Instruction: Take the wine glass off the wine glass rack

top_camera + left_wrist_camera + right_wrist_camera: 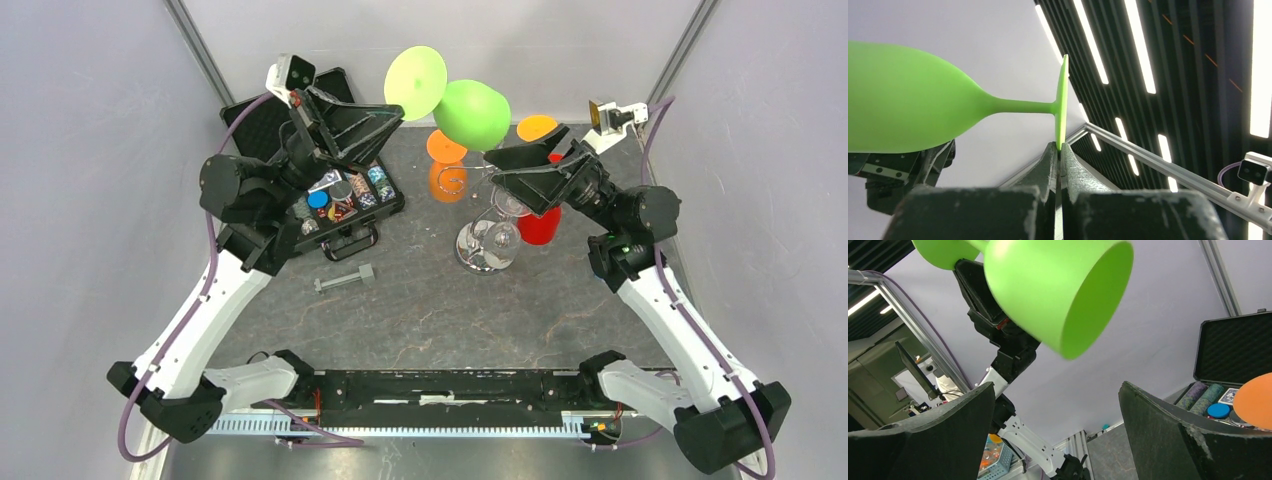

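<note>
Wine glass point(472, 112): green and opaque, held in the air tipped upside down with the stem steeply sloped. In the top view it sits above the back of the table, with the bowl toward the right arm.
Hold: the left gripper point(1058, 147) is pinched tight on the rim of the glass's flat foot. No wire shows around the stem in the left wrist view.
Wine glass rack point(487, 247): chrome, with a domed base on the table centre, below and just in front of the green bowl.
Right gripper point(497, 170): jaws spread wide with nothing between them, beside the top of the rack. The open mouth of the bowl faces its camera.
On the rack: orange glasses point(448, 165). A red glass point(540, 225) is close beside the base.
Left side: open black case point(330, 190) of coloured chips, under the left arm.
Table point(430, 310): dark mottled top. A grey bolt-like piece point(343, 279) lies in front of the case.
</note>
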Controlling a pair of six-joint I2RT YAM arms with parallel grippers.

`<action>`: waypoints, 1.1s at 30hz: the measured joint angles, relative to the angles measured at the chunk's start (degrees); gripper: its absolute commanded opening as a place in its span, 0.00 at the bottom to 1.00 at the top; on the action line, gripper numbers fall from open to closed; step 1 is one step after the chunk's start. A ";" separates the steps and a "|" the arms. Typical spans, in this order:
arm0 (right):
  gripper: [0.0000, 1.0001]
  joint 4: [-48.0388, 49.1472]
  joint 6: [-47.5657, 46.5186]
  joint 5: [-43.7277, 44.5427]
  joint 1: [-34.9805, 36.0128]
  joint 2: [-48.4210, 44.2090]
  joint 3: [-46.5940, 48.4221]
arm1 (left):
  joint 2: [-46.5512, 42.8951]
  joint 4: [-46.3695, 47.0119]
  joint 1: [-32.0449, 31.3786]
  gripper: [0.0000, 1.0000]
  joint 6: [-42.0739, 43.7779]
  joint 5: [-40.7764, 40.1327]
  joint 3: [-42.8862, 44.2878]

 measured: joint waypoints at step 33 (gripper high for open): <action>0.97 12.76 -8.68 5.55 2.73 -0.07 2.38 | -0.94 -0.42 0.00 0.02 -1.38 -4.02 1.66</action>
